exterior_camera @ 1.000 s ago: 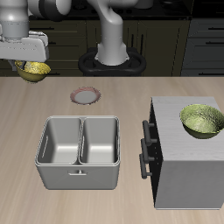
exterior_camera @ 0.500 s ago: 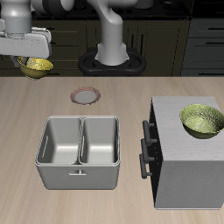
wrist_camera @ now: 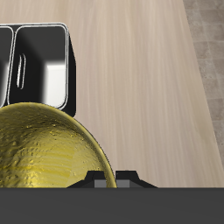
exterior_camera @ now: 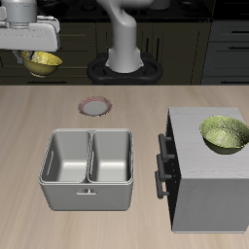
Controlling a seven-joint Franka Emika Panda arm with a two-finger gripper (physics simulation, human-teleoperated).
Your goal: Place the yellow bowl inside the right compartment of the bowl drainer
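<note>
The small round bright-yellow bowl [exterior_camera: 42,63] with a glossy, pebbled inside hangs tilted high above the pale wood-grain table [exterior_camera: 117,122], clamped by its rim in the two-finger gripper [exterior_camera: 37,55] of the raised arm, well apart from the grey brushed-metal two-basin bowl drainer [exterior_camera: 88,171] with rounded corners.

You have the yellow bowl [exterior_camera: 42,63] raised well above the table, tilted, over the table's back left part and well apart from the bowl drainer [exterior_camera: 88,168]. Its glossy, textured inside [wrist_camera: 44,157] shows clearly in the wrist view. Your bowl drainer sits flat near the table's front edge, grey brushed metal, handle forward. Its right compartment [exterior_camera: 65,159] stands beside the central divider, nothing in it.
</note>
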